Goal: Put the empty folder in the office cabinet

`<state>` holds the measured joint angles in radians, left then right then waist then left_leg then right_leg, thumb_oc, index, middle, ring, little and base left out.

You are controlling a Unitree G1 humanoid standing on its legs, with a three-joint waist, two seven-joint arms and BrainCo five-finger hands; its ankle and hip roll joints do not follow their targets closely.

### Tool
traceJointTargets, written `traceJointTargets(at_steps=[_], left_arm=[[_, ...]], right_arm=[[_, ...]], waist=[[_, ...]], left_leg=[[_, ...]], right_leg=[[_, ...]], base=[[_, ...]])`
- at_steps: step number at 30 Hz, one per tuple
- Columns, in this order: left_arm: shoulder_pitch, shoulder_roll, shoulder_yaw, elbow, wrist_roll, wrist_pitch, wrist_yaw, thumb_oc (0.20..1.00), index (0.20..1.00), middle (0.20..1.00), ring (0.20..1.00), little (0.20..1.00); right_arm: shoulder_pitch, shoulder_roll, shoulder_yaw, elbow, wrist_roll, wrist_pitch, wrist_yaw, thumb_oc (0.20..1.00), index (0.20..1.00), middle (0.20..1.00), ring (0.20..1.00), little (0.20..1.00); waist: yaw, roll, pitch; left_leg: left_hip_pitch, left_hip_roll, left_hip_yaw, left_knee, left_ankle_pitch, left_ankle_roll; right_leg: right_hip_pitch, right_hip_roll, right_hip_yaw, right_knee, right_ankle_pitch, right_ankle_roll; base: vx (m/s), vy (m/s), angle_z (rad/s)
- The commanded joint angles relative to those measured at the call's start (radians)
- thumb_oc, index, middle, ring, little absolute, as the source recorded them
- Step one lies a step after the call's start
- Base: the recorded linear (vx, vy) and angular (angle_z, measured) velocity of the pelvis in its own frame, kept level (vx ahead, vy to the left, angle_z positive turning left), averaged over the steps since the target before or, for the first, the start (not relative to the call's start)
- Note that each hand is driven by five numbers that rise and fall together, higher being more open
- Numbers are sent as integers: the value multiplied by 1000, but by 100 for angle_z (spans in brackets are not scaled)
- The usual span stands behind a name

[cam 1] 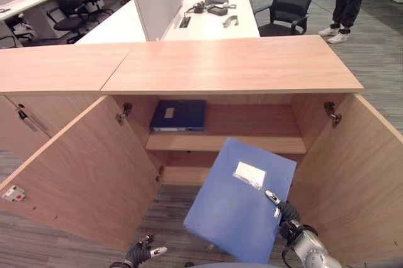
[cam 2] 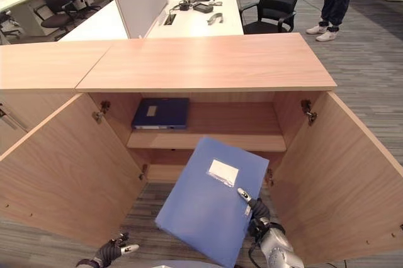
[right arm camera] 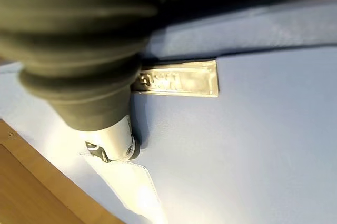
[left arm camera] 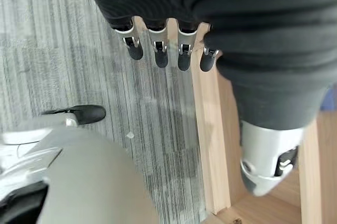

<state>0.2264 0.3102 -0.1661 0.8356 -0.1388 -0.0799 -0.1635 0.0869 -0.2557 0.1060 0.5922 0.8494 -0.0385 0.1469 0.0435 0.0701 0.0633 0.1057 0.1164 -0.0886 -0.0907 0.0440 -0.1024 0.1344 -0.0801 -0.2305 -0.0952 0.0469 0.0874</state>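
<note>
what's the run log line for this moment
right hand: holding blue folder before open cabinet | left hand: low, idle | shelf: one dark folder

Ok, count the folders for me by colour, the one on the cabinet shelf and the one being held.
Dark blue folder on the shelf: 1
Lighter blue folder in the right hand: 1
Total: 2

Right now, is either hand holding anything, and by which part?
The right hand pinches the blue folder at its right edge, thumb on the front cover. The left hand hangs low over the floor and holds nothing.
</note>
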Motion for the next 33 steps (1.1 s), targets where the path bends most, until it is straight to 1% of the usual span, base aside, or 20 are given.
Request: traceJointTargets(at_steps=[1,2,4,6,7,9,11,12,14,15,17,19,23,24,26,28,29,30,31,33], left_arm=[[-76,38,-21,15,16,-23,23,1000,1000,1000,1000,1000],[-73,39,-29,15,12,-21,27,1000,1000,1000,1000,1000],[-84,35,-43,23,11,-21,33,1000,1000,1000,1000,1000],[-92,32,-53,18,5,-20,35,1000,1000,1000,1000,1000],[-102,30,-68,9,4,-17,34,1000,1000,1000,1000,1000],[-105,30,-80,12,11,-18,34,1000,1000,1000,1000,1000],[-107,30,-81,13,11,-19,34,1000,1000,1000,1000,1000],[-121,32,-90,19,7,-18,43,1000,1000,1000,1000,1000],[-132,33,-96,27,1,-19,54,1000,1000,1000,1000,1000],[-137,34,-98,33,-4,-16,62,1000,1000,1000,1000,1000],[-129,35,-100,35,-6,-15,65,1000,1000,1000,1000,1000],[-99,37,-87,49,-1,-13,72,1000,1000,1000,1000,1000],[-92,37,-72,76,-3,-14,85,1000,1000,1000,1000,1000],[-83,43,-60,87,11,-17,93,1000,1000,1000,1000,1000],[-76,50,-48,89,9,-20,96,1000,1000,1000,1000,1000],[-80,60,-34,92,3,-19,101,1000,1000,1000,1000,1000],[-80,60,-34,92,3,-20,101,1000,1000,1000,1000,1000],[-86,67,-30,89,-3,-19,103,1000,1000,1000,1000,1000],[-99,78,-20,84,-18,-18,112,1000,1000,1000,1000,1000],[-117,85,-3,89,-33,-18,125,1000,1000,1000,1000,1000]], right_arm=[[-109,37,-56,-62,103,-99,-10,200,200,200,200,200],[-139,36,-64,-59,124,-121,-29,200,200,200,200,200],[-173,29,-76,-46,142,-147,-56,200,200,200,200,200],[-187,24,-90,-43,148,-157,-72,200,200,200,200,200],[-208,17,-124,-37,162,-168,-99,200,200,200,200,200],[-249,8,-147,-21,163,-188,-132,200,200,200,200,200],[-252,7,-149,-19,163,-188,-133,200,200,200,200,200],[-306,6,-159,3,181,-213,-162,200,200,200,200,200],[-353,5,-163,30,204,-231,-185,200,200,200,200,200],[-389,-2,-169,55,219,-237,-199,200,200,200,200,200],[-409,-5,-173,73,231,-237,-203,200,200,200,200,200],[-403,4,-175,86,228,-231,-207,200,200,200,200,200],[-389,21,-173,87,217,-224,-213,200,200,200,200,200],[-380,33,-173,102,216,-213,-211,200,200,200,200,200],[-376,44,-164,105,209,-202,-208,200,200,200,200,200],[-376,52,-158,108,206,-195,-208,200,200,200,200,200],[-377,53,-158,108,206,-195,-208,200,200,200,200,200],[-379,54,-157,112,206,-194,-208,200,200,200,200,200],[-383,55,-157,115,207,-190,-209,200,200,200,200,200],[-396,62,-156,109,204,-188,-210,200,200,200,200,200]], waist=[[27,-28,44],[40,-32,65],[55,-32,92],[57,-29,107],[62,-25,114],[78,-22,115],[79,-25,114],[100,-25,128],[118,-23,134],[135,-23,133],[154,-22,127],[179,-27,96],[184,-45,83],[187,-59,67],[189,-73,58],[186,-83,53],[189,-85,52],[187,-89,52],[177,-92,61],[158,-84,80]], left_leg=[[-17,26,-16,25,-8,-24],[-58,29,-28,113,-22,-34],[-113,27,-32,201,-27,-39],[-149,26,-31,220,-14,-38],[-220,18,-12,208,29,-31],[-291,0,10,179,81,-28],[-292,-2,11,176,82,-28],[-360,-26,20,141,107,-32],[-392,-33,36,101,121,-32],[-407,-33,51,76,136,-31],[-416,-32,49,74,150,-34],[-380,-29,26,55,167,-32],[-346,-29,44,53,181,-17],[-329,-40,65,56,169,0],[-312,-54,92,60,145,21],[-297,-67,110,65,122,44],[-298,-68,114,66,120,45],[-293,-76,118,69,108,53],[-281,-93,116,76,88,69],[-261,-98,121,81,61,90]], right_leg=[[-4,36,65,56,-127,4],[-7,41,72,67,-134,-6],[-1,39,63,75,-147,-17],[6,35,51,80,-155,-19],[20,28,28,86,-170,-18],[35,30,20,86,-177,-18],[33,27,20,87,-180,-18],[40,28,29,93,-191,-18],[47,35,41,103,-209,-19],[61,42,65,108,-229,-20],[95,48,88,100,-250,-18],[144,41,121,84,-271,-8],[160,9,141,100,-286,10],[157,-23,148,113,-277,32],[137,-56,164,143,-262,59],[107,-79,178,184,-241,81],[102,-82,181,188,-243,83],[86,-91,183,215,-224,96],[40,-98,191,299,-163,119],[-37,-107,193,421,-74,148]], base=[[-35,-165,8],[-46,-166,10],[-46,-126,19],[-9,-16,26],[73,25,32],[134,31,55],[76,4,39],[120,7,-1],[194,22,-11],[253,45,-21],[322,87,-65],[383,154,-76],[207,151,-28],[289,278,-53],[235,260,-30],[127,167,-25],[96,129,-34],[105,156,-24],[123,208,-16],[40,158,3]])
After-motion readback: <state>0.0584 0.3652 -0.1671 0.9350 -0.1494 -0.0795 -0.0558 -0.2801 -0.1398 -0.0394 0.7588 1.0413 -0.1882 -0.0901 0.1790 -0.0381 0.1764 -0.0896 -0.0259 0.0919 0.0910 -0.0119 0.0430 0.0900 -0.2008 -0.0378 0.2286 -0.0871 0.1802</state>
